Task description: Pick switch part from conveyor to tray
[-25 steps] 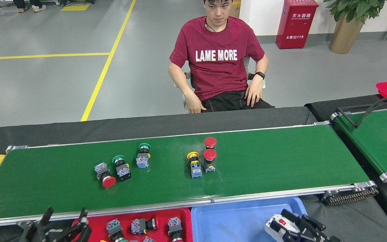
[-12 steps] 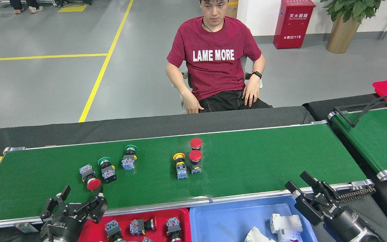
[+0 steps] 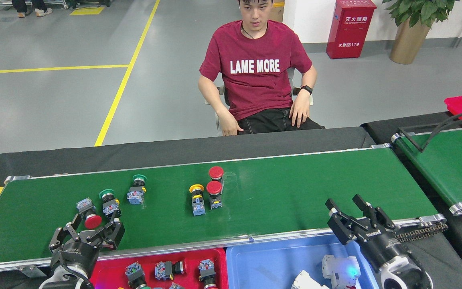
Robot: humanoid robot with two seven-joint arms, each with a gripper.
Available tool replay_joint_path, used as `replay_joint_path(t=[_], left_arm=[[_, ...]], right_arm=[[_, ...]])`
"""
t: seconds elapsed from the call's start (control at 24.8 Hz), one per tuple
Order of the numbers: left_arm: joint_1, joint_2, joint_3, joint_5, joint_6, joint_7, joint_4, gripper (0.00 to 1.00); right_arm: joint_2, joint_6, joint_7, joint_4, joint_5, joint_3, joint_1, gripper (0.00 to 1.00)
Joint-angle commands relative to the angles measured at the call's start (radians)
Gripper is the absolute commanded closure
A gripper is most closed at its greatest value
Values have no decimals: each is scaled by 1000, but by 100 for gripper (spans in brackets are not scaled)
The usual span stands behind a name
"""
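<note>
1. Step: reach. Left gripper point(image 3: 88, 234) has jaws apart, empty, over the conveyor point(image 3: 295, 192) near edge.
2. Red-capped switch point(image 3: 88, 214) lies on the belt just beyond the fingertips, between them.
3. Next: advance, drop, close on it, carry back to the red tray point(image 3: 110, 267).
4. Right gripper point(image 3: 353, 214) is apart, empty.

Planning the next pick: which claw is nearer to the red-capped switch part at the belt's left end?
Left. The left claw sits just in front of the red-capped switch part, fingers open around its near side. The right claw is far off, at the belt's right end.
</note>
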Motion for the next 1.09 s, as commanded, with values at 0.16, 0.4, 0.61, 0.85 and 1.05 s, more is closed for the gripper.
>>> replay_joint_path(t=[0.16, 0.4, 0.61, 0.85, 1.05], left_arm=[[-75, 14, 5, -3, 32, 4, 78, 0], [-172, 98, 4, -2, 119, 11, 234, 0], [-268, 131, -4, -2, 213, 50, 395, 22], [-278, 135, -5, 15, 197, 175, 455, 81], [-236, 134, -5, 17, 90, 176, 343, 83]], right_arm=[[41, 181, -59, -21, 118, 88, -18, 8], [26, 248, -102, -75, 133, 209, 48, 7], [-28, 247, -142, -130, 126, 232, 134, 6], [-50, 251, -178, -155, 115, 246, 192, 6], [-83, 363, -204, -170, 115, 300, 203, 6]])
